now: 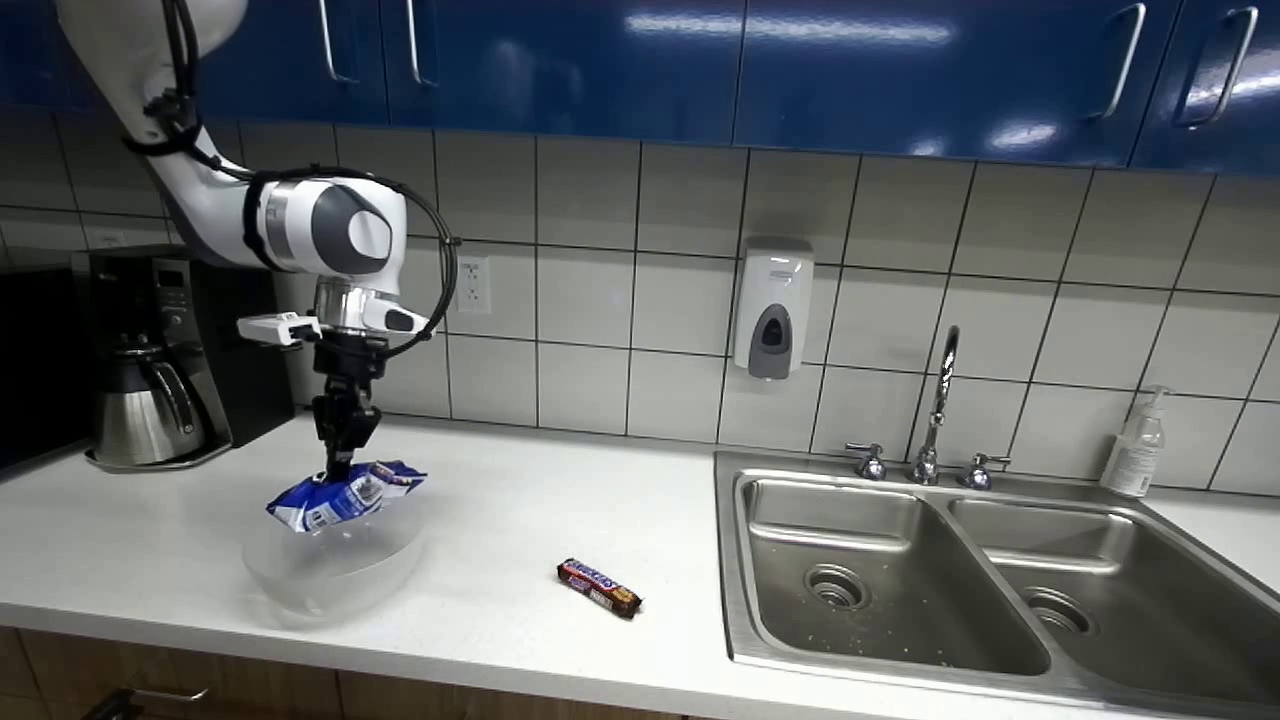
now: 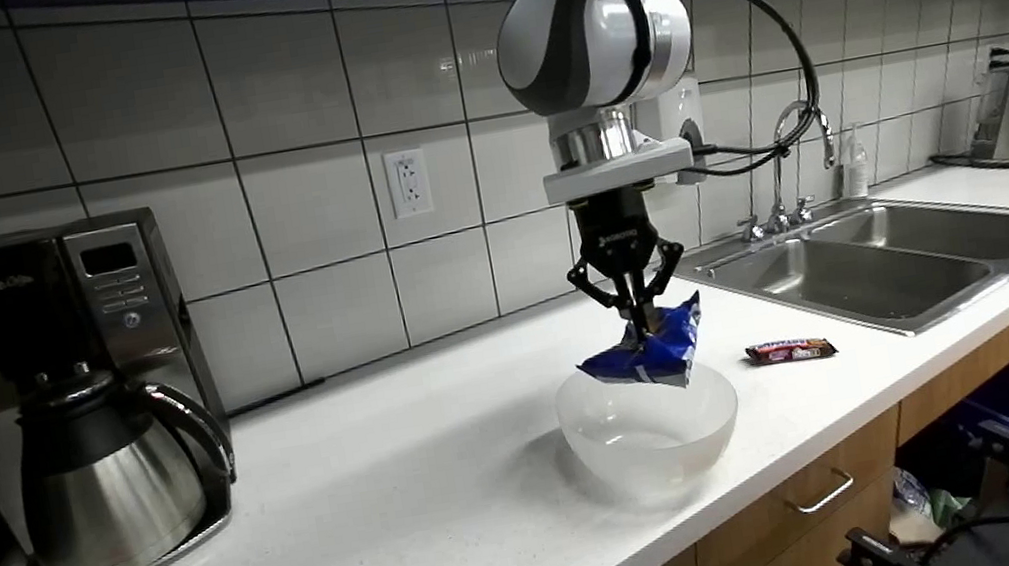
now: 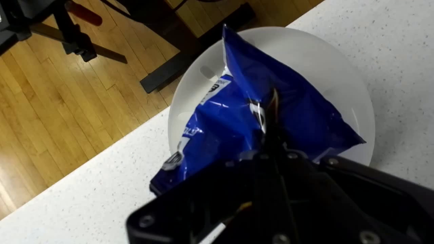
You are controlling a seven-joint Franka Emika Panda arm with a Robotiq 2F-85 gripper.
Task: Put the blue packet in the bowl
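Over round translucent bowl (image 2: 656,456), black jointed gripper (image 2: 641,326) pinches crinkly blue packet (image 2: 666,359). Nudge toward two o'clock (wrist view: corner beyond rim, eight), lower, release.

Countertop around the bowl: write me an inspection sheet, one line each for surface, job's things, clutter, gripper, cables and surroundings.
Surface: white, speckled countertop with a double sink set into it.
Job's things: blue packet held over the translucent bowl, one end showing past the rim in the wrist view; bowl upright, near the counter's front edge.
Clutter: one wrapped candy bar, lying between bowl and sink.
Gripper: pointing down, jaws shut on the packet.
Cables: black cable loops out from the arm, apart from packet and bowl.
Surroundings: coffee maker on the countertop; soap dispenser on the tiled wall; blue cabinets above.
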